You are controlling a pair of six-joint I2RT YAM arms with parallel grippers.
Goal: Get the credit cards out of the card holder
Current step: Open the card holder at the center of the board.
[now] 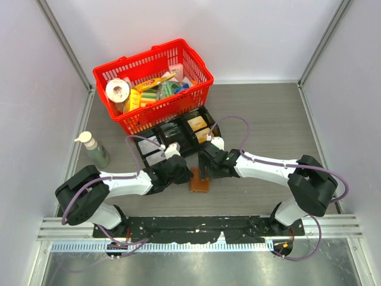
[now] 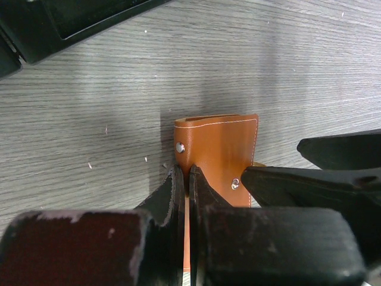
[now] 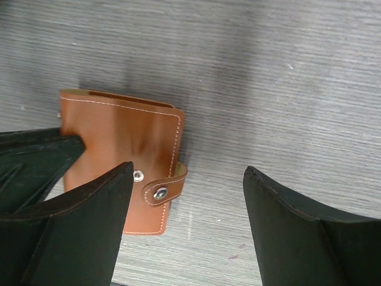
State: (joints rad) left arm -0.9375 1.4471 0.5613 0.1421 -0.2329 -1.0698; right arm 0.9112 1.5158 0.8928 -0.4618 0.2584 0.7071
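**Top view.** A flat brown leather-like card holder (image 1: 200, 180) lies on the grey wood-grain table (image 1: 268, 119) between the two arms. It sits just in front of a black divided tray (image 1: 186, 132) and well apart from the red plastic basket (image 1: 169, 107). The left gripper (image 1: 187, 174) meets its left edge and the right gripper (image 1: 207, 174) hangs over its far side, probably one to anchor and one to open.

**Left wrist view.** The left claw is narrowed to a slit with a sliver of brown leather in it. It appears to pinch the holder's edge, pinning it against sliding.

**Right wrist view.** The right claw stands wide. One finger (image 3: 89, 226) is over the holder beside its snap strap (image 3: 161, 192), and the other is over bare table. The holder is folded shut, so the credit cards are hidden. The snap looks unfastened.
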